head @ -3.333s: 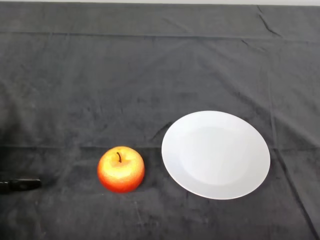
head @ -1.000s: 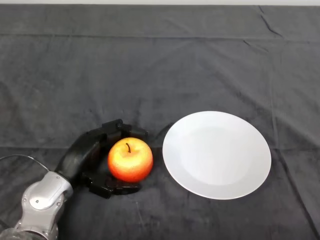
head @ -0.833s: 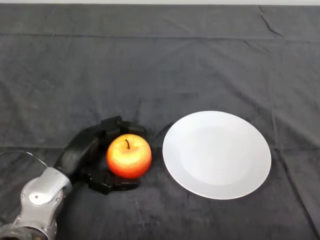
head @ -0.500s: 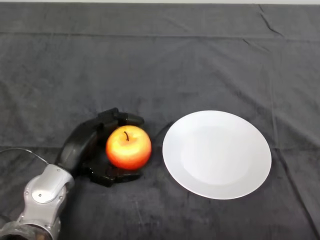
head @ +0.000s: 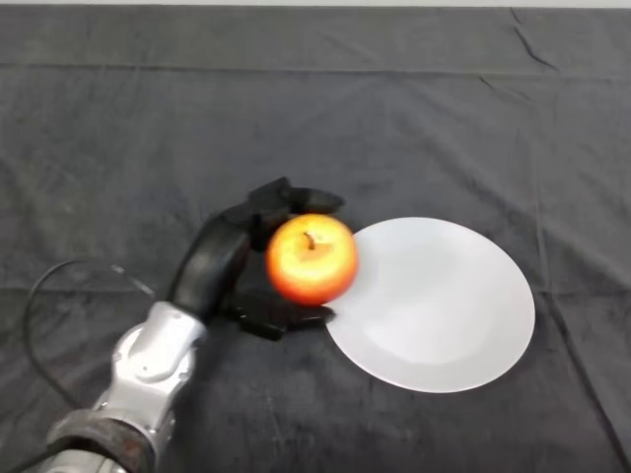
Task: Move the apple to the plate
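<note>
A red and yellow apple (head: 312, 258) is held in my black left hand (head: 229, 258), whose fingers and thumb curl round it from the left. The apple is lifted above the cloth and sits over the left rim of the white plate (head: 444, 305). The plate lies flat on the dark cloth at the right of centre with nothing on it. My silver-grey arm (head: 148, 370) comes in from the lower left.
The dark cloth (head: 296, 118) covers the whole table, with creases near the back right corner (head: 527, 44).
My hand closed round the apple, lifted it off the cloth and carried it right and a little up, to the plate's left rim. The plate has not moved.
</note>
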